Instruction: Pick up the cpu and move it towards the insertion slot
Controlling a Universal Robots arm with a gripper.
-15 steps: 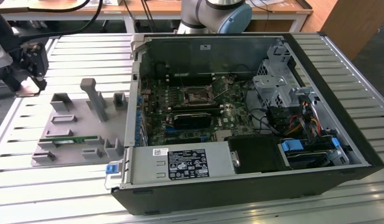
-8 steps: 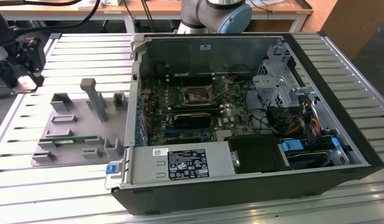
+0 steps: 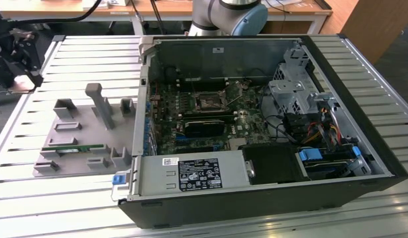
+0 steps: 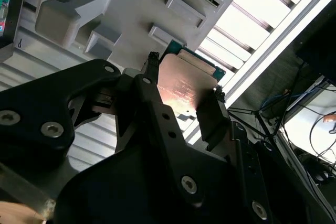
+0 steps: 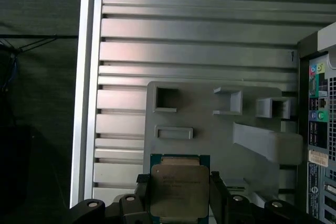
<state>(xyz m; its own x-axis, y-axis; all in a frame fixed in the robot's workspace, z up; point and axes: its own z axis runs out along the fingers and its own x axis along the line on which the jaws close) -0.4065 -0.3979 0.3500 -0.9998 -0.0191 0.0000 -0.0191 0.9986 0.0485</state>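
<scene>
The slatted table [image 3: 85, 49] carries an open case [image 3: 363, 148] at the exterior view's right and a grey fixture [image 3: 78, 144] at its left.

The case holds a motherboard [image 3: 190, 116] across its floor, a power supply [image 3: 190, 173] along the near wall, and a drive cage [image 3: 293, 94] with cables at the right. The slot [image 3: 209, 102] sits towards the far middle of the board, its metal frame around a black centre. The fixture has raised posts and open pockets, and a memory stick [image 3: 73, 148] lies in the near one.

The gripper [image 3: 22, 74] hangs at the far left over the table's edge, just left of the fixture. Its jaws are pinched on the cpu [image 5: 179, 187], one finger on each of two opposite edges, with the metal face showing between them in both wrist views. The cpu is raised off the fixture and well apart from the slot.

I judge the chip to be light, stiff and thin, with a smooth lid that could slip. Its underside is probably delicate, so the edges are the right place to hold it.
</scene>
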